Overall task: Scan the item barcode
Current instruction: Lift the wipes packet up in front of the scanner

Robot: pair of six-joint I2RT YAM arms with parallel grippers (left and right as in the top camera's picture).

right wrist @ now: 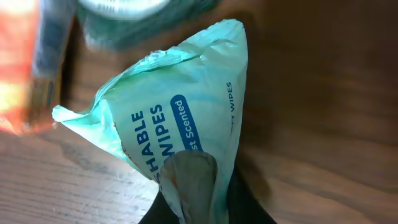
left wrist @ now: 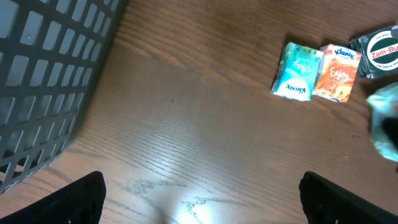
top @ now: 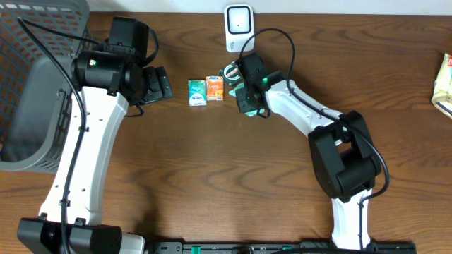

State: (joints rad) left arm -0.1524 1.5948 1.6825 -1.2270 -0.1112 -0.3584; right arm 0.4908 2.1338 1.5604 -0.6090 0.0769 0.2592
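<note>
the wipes packet reads "hable wipes" in dark blue, with "st scented" on a blue band and a small "wipes" along its side. the teal pack says "kleenex". the orange pack says "kleenex" and "enjoy". the tin shows "zam-bu", cut off at the edge.

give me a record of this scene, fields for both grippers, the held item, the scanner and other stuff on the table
left gripper: open, empty, near the grey basket
right gripper: shut on the wipes packet
wipes packet: mint green, pinched at its edge
scanner: white, at the table's far edge
other items: teal Kleenex pack and orange Kleenex pack side by side, Zam-Buk tin beside them
</note>
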